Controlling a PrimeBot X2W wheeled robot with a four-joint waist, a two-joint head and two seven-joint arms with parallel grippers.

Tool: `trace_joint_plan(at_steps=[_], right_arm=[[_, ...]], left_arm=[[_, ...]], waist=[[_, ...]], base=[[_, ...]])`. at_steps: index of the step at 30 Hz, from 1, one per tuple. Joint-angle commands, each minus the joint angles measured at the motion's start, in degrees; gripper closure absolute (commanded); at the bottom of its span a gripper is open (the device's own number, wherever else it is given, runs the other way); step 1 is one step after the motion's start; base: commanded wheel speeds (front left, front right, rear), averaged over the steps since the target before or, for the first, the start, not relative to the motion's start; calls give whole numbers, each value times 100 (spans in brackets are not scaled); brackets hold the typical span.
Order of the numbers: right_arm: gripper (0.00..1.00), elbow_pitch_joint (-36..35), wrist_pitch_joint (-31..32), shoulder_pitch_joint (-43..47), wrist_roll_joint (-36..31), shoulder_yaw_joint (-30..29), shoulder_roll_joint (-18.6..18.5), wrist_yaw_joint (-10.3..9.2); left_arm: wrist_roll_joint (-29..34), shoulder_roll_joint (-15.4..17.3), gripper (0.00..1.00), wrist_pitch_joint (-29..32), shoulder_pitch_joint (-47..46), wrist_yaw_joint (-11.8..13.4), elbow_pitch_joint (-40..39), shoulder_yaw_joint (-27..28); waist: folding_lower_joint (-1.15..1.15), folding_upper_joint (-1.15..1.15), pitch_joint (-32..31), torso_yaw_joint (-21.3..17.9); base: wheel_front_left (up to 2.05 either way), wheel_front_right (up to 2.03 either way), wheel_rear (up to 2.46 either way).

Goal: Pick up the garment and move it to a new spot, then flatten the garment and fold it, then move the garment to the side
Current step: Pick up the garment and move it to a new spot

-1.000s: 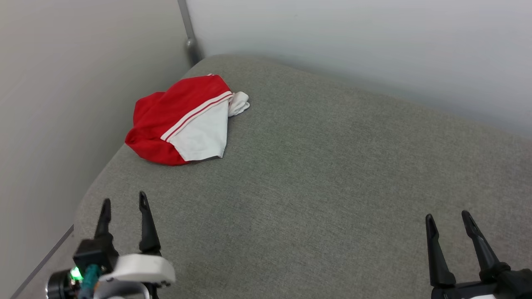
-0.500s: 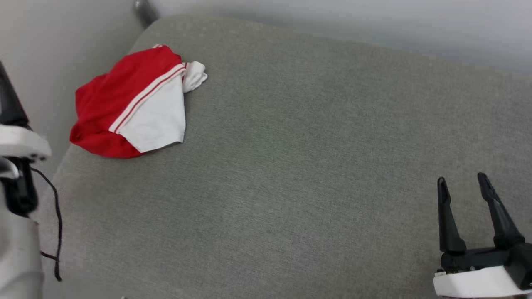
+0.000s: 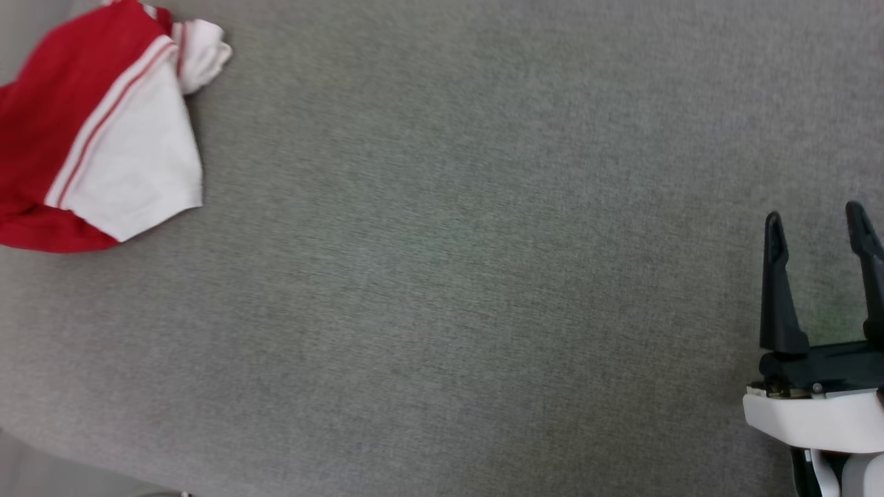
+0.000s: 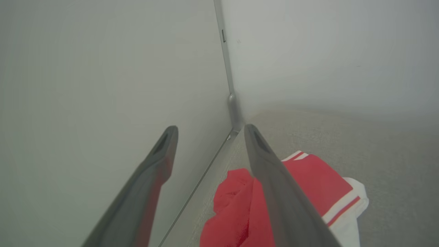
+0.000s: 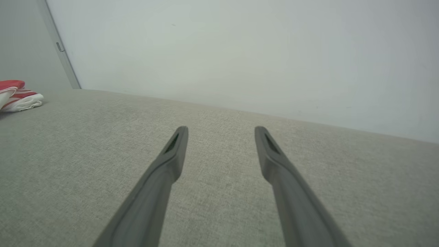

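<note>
A broad grey padded surface of finely woven fabric (image 3: 442, 276) lies flat. Two plain pale grey walls (image 5: 240, 51) rise beside it and meet in a corner. There a thin grey vertical strip (image 4: 224, 51) runs down to a rounded grey foot (image 4: 234, 106) by the surface's edge.

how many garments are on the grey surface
1: the garment lies crumpled at the surface's far left corner, beside the walls. The surface runs out of frame, so others may be hidden.
</note>
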Motion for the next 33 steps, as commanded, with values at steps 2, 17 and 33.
trace_joint_plan(at_steps=[2, 17, 33], right_arm=[[0, -148, -15, -172, -76, -14, 5, -4], [0, -551, -15, -416, -291, -121, 5, -4], [0, -340, -15, -342, -259, 31, 5, -4]], left_arm=[[-452, 220, 0, 808, -83, -9, 118, -448], [-2864, 1137, 0, 3322, 439, -11, -221, -1828], [-2958, 1436, 100, 3079, 145, -12, -84, -2718]], waist=[[-1, 0, 429, -265], [-1, 0, 1163, -530], [-1, 0, 715, -445]], base=[[0, 0, 0], [0, 0, 0], [0, 0, 0]])
